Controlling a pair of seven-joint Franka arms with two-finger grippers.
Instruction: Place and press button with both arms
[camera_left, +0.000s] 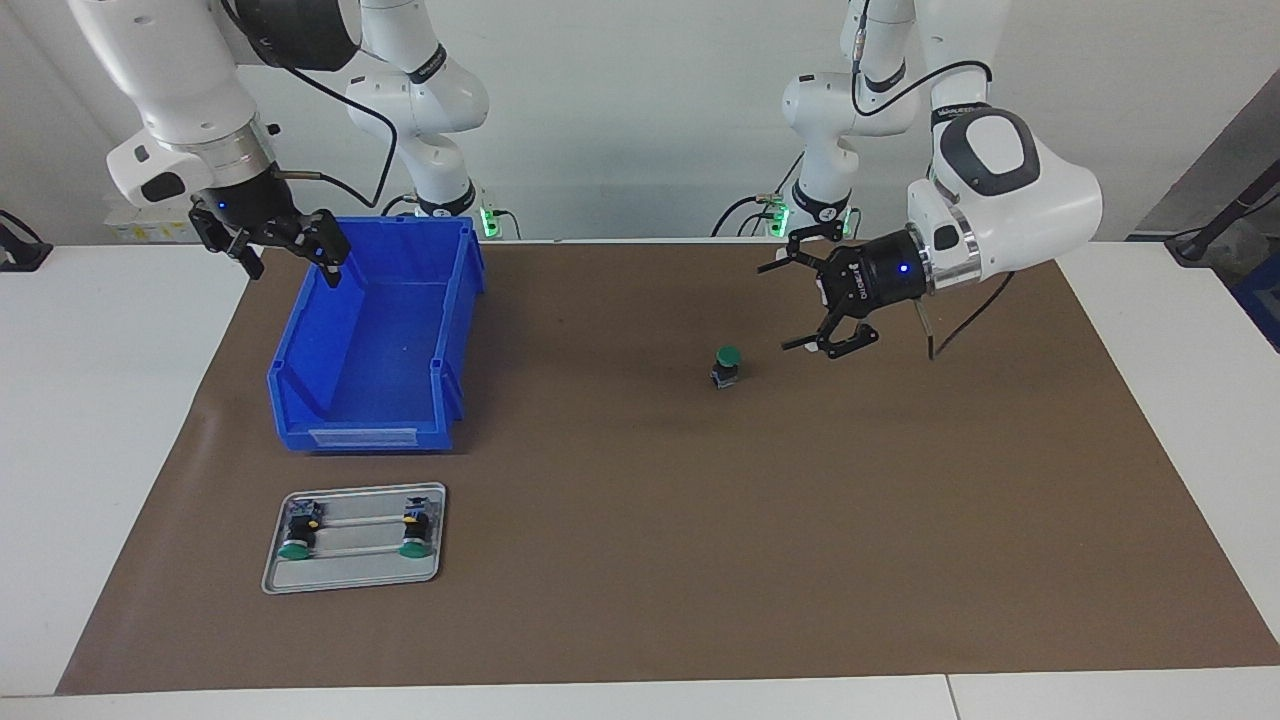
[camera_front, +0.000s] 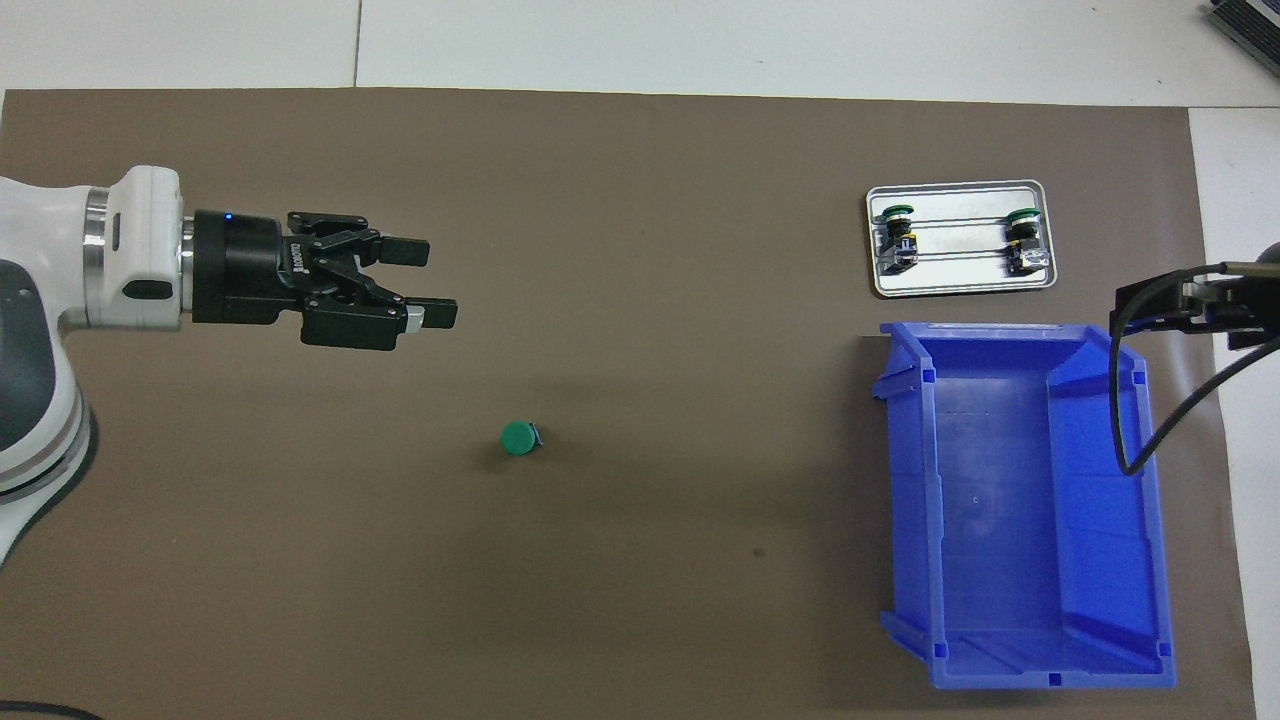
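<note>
Facing view: the button (camera_left: 727, 366) stands upright on the brown mat (camera_left: 640, 560), just beside and below the left gripper (camera_left: 800, 305), whose fingers are spread and empty. The right gripper (camera_left: 290, 262), also open, hangs over the blue bin (camera_left: 375, 345)'s rim; overhead, only its edge shows. Two more buttons (camera_left: 355, 530) lie on one tray (camera_left: 352, 578).

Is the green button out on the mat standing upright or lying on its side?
Upright: the button stands on its black body with the green cap on top, and the overhead view shows mostly the round cap.
</note>
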